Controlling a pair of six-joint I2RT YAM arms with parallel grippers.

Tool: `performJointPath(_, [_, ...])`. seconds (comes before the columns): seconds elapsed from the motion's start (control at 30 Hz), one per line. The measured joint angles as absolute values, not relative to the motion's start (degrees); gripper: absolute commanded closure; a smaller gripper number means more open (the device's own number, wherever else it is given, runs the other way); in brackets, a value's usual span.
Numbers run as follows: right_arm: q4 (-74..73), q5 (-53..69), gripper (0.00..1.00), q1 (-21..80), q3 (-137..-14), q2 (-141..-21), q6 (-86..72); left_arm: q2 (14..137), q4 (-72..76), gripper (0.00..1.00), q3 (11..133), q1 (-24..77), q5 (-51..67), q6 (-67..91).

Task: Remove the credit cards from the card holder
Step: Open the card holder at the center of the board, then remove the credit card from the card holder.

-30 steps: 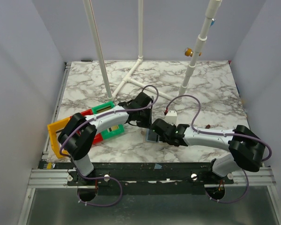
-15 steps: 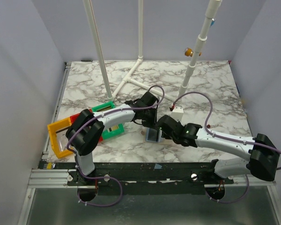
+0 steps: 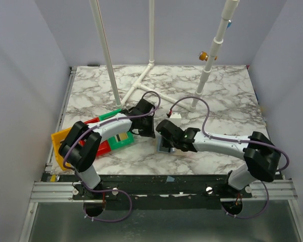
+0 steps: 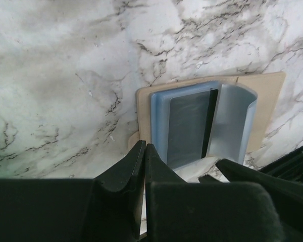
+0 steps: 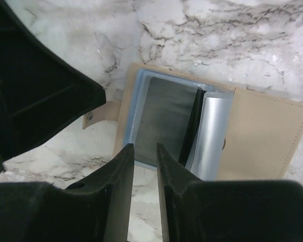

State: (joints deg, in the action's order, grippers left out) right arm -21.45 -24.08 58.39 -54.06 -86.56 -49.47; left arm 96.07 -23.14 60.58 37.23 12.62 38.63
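Note:
The card holder lies open on the marble, a beige cover with pale blue sleeves; one sleeve leaf stands up. It also shows in the right wrist view and, mostly hidden under the right gripper, in the top view. A dark grey panel sits in the flat sleeve; no loose credit cards show. My left gripper is shut and empty, tips at the holder's near left corner. My right gripper is open by a narrow gap, empty, tips at the sleeve's near edge. In the top view the right gripper is over the holder, the left beside its left edge.
Yellow, red and green open bins stand left of the holder under the left arm. A white pipe frame and poles rise at the back. A small white block sits on the right gripper's wrist.
The left gripper has moved left and a little down, beside the holder. The right arm has drawn back and swung its gripper left onto the holder's near edge.

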Motion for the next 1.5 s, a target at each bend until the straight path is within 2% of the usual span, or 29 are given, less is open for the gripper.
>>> performJointPath(0.17, [-21.02, -22.55, 0.76, 57.82, -53.69, -90.00, -49.91, 95.81, -22.35, 0.95, 57.89, 37.34, 12.64, 38.63])
performJointPath(0.7, [-20.64, -21.93, 0.77, 48.14, -43.90, -85.32, -49.89, 94.13, -22.92, 0.95, 59.33, 38.79, 12.71, 37.08])
performJointPath(1.5, [-10.22, -17.82, 0.79, 42.78, -41.63, -87.07, -44.66, 98.56, -21.91, 0.95, 60.93, 41.01, 13.50, 36.49])
